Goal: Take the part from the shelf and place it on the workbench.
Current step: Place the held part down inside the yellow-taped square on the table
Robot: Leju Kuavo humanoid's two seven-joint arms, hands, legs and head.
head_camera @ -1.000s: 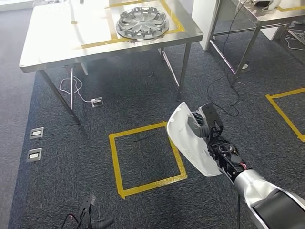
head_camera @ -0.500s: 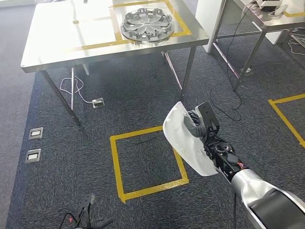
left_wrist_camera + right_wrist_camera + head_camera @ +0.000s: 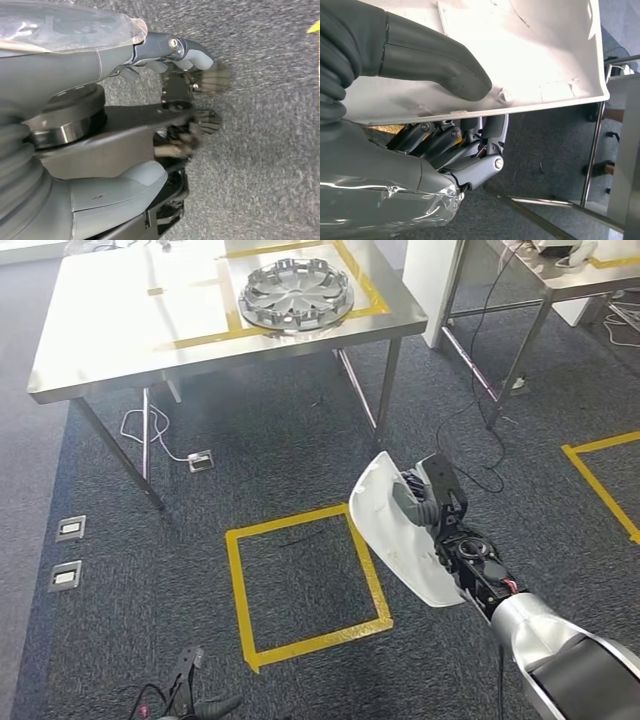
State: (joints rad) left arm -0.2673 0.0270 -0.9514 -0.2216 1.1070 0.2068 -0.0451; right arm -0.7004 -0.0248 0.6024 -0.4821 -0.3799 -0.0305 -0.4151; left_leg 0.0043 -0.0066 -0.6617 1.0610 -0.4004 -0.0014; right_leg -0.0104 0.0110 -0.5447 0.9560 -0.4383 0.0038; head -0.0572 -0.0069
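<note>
The white part (image 3: pixel 392 535) was held above the carpet, right of the yellow tape square (image 3: pixel 306 580), pinched between the right hand's (image 3: pixel 430 505) thumb and fingers. The workbench (image 3: pixel 98 320) stood ahead. The left hand (image 3: pixel 181 100) hung with fingers curled on nothing.

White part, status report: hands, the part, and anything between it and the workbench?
Right hand grips white part, thumb on its inner face. Left hand empty, over carpet. Workbench ahead carries a hubcap. Floor cables by its legs.
</note>
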